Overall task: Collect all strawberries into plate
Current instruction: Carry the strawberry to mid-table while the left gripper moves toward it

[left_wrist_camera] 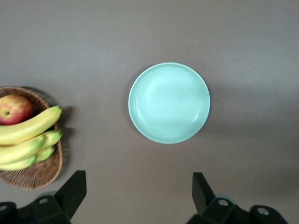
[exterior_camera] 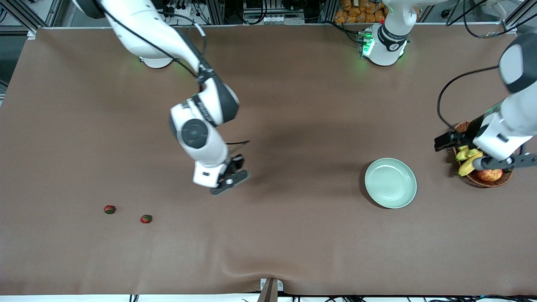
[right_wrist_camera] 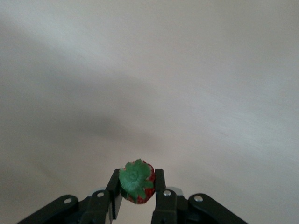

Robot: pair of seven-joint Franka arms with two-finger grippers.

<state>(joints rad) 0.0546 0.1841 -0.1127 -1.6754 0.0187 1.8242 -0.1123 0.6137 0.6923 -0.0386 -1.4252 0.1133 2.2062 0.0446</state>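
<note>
Two strawberries (exterior_camera: 110,209) (exterior_camera: 146,219) lie on the table, one (right_wrist_camera: 136,182) held aloft; mint plate (exterior_camera: 390,183) empty.

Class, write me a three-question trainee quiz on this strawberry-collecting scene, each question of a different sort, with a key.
1. True or false: the plate already holds a strawberry.
2. How many strawberries lie on the table?
3. What does the right tool grip? A) banana B) strawberry C) nothing

Key:
1. False; the plate is bare.
2. Two, toward the right arm's end.
3. B; a strawberry, leafy top showing, carried over bare table. The left tool hangs open over the basket of fruit.
</note>
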